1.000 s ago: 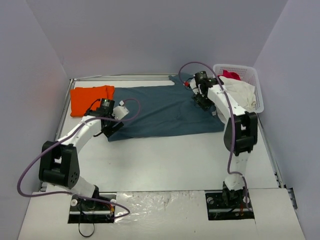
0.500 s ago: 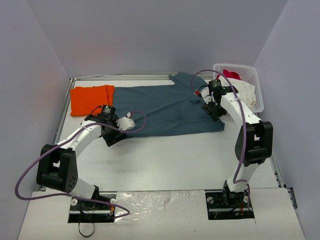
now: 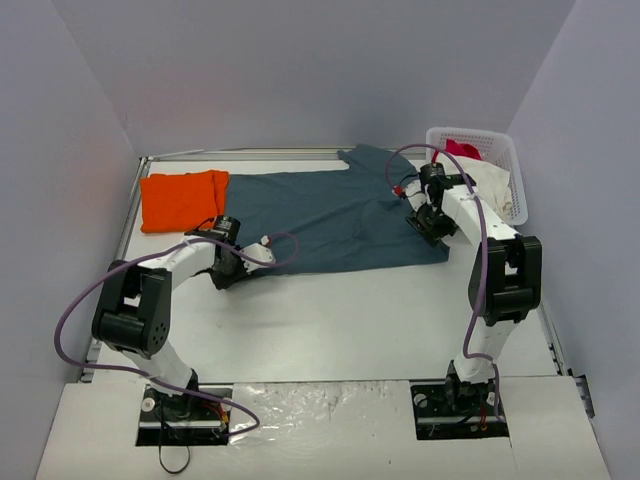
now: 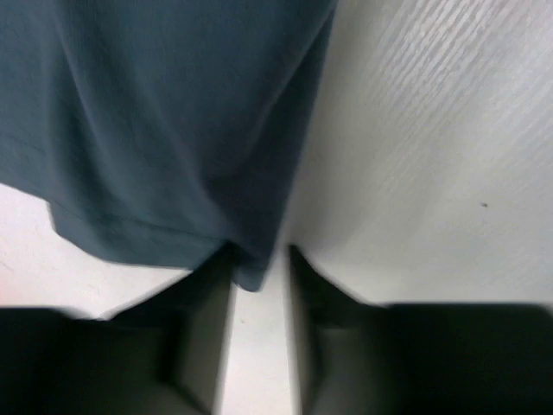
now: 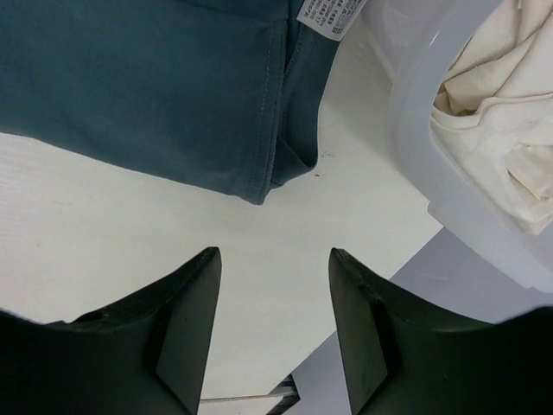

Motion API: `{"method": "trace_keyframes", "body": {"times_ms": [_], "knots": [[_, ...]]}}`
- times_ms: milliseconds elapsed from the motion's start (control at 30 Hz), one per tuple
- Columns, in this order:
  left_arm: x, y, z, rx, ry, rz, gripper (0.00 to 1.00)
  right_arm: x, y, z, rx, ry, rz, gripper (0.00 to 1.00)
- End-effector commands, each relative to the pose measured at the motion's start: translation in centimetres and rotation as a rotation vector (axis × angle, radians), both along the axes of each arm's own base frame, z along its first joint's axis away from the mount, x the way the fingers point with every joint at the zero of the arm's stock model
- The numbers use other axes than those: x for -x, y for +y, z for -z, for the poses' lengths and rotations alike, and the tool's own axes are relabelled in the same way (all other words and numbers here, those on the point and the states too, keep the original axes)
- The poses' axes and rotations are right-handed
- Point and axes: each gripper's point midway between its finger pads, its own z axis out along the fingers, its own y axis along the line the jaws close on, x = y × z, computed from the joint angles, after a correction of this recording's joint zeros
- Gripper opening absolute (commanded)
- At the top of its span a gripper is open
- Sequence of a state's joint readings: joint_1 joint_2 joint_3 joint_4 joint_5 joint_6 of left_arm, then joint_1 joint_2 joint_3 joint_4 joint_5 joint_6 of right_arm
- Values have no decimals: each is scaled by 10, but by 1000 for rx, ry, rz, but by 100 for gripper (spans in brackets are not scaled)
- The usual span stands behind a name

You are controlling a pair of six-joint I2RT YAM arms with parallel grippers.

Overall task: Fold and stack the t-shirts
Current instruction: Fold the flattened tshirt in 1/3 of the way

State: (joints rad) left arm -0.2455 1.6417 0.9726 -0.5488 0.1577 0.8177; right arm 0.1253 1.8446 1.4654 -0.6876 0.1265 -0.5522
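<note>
The slate-blue t-shirt (image 3: 330, 215) lies spread flat at the back middle of the table. The orange t-shirt (image 3: 183, 198) sits folded at the back left. My left gripper (image 3: 224, 272) is down at the blue t-shirt's near left corner. In the left wrist view its jaws (image 4: 259, 259) stand narrow, with a gap still showing. The corner of the blue t-shirt (image 4: 251, 275) pokes between the tips. My right gripper (image 3: 432, 228) hovers by the near right corner. It is open (image 5: 275, 255) with nothing in it, and the corner of the blue t-shirt (image 5: 263, 192) lies just ahead of the fingertips.
A white plastic basket (image 3: 505, 150) stands at the back right and holds a white garment (image 3: 490, 185) and a red-pink garment (image 3: 460, 150). Its rim (image 5: 415, 130) is close to the right of my right gripper. Walls enclose the table on three sides.
My left gripper slid to the blue t-shirt's near left corner and its jaws narrowed around it. My right gripper moved right to the near right corner, then held still.
</note>
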Motion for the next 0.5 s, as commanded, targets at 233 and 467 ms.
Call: {"method": "trace_keyframes", "body": {"times_ms": [233,467], "knots": [[-6,-6,10,-1,15,3,2,32,-17,24,-17,164,-38,50],[-4,-7,6,0,8,0,2,29,-16,57,-58,249,-49,50]]}}
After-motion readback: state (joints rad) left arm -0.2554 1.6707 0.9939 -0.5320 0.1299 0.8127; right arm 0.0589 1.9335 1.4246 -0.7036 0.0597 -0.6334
